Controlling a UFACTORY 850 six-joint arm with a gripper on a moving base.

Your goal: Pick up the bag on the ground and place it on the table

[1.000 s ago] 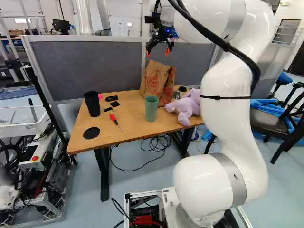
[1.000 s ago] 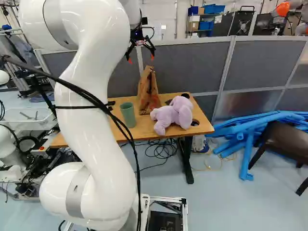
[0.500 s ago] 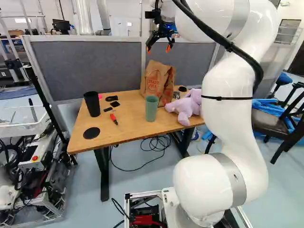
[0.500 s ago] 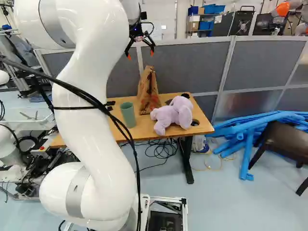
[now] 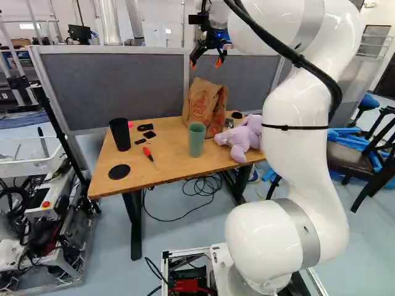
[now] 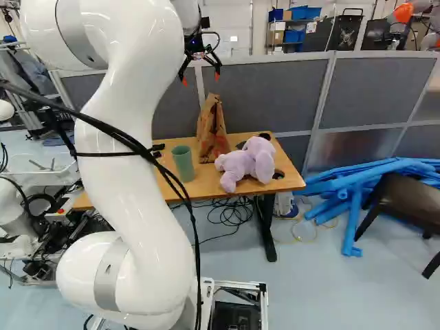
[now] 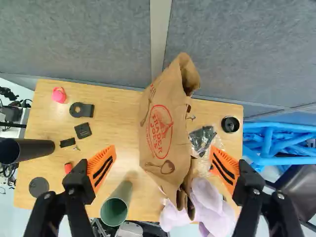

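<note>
Around | green cup (image 5: 197, 143), lilac plush (image 6: 238, 166) near bag (image 5: 199, 103) | divider (image 5: 114, 86) behind

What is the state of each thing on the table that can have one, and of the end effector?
End effector: open, holding nothing
Paper bag: standing upright, mouth open
Green cup: upright, no lid
Black cup: upright
Purple plush toy: lying down
Red screwdriver: lying flat

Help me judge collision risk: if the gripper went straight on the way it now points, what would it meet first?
Most likely the brown paper bag, which stands on the wooden table between the open fingers of the gripper in the wrist view; how far ahead is unclear.
</note>
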